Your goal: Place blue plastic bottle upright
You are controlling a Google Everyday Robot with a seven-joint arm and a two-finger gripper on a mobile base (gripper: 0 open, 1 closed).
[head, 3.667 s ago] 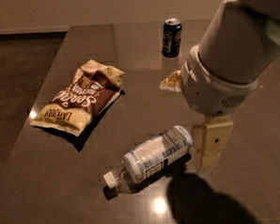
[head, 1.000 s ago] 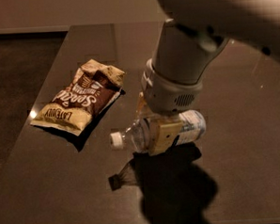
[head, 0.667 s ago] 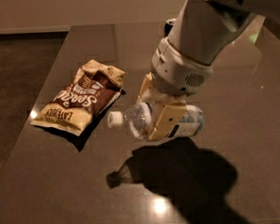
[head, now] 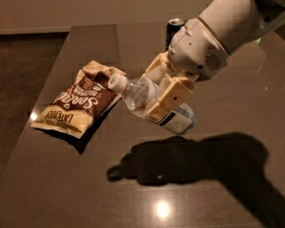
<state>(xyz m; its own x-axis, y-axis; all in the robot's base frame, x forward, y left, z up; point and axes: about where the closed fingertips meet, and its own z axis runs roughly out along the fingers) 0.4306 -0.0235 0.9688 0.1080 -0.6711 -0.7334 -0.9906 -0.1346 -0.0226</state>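
Right, one camera view. Gripper (head: 152, 94) was up off the table (head: 65, 187), mid-frame, its fingers (head: 170, 97) pinching the blue plastic bottle (head: 135, 94) across the middle. The bottle was in the air, clear of the tabletop and tilted. Its white cap (head: 117, 82) sat up-left and its base down-right, with the label end poking out below the lower finger. From where I stood, the cap end overlapped the right edge of the chip bag (head: 77, 105), which lay flat on the left of the table. White arm (head: 224, 25) ran off to the top right. Dark can (head: 174, 30) stood upright at the far edge, partly hidden by the arm. The shadow (head: 183, 164) of arm and bottle lay on the table below them.
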